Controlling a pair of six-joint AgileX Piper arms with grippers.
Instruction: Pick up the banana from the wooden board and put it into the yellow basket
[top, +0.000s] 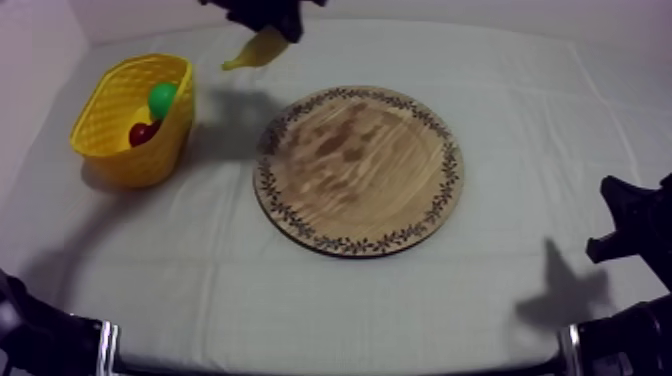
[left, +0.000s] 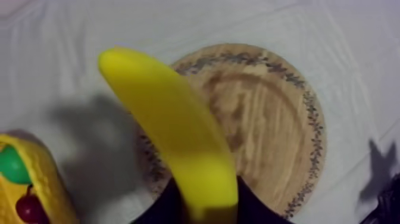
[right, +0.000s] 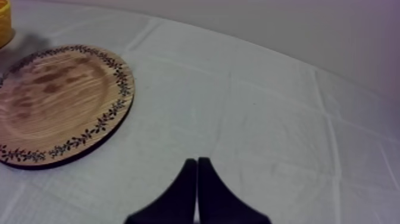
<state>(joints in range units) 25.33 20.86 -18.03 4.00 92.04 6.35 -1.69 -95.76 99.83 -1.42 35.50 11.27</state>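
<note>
High above the cloth, between basket and board, hangs the yellow banana, held by my left gripper. Seen from the left wrist, the banana sticks out from between the black fingers, with the board below it. The round wooden board with its patterned rim lies bare at the table's middle. The yellow basket stands at the left, holding a green fruit and a small red fruit. My right gripper rests as a narrow wedge over bare cloth, right of the board.
My right arm sits low at the right edge. The back wall runs close behind the basket and the raised arm. Open cloth lies in front of the board and to its right.
</note>
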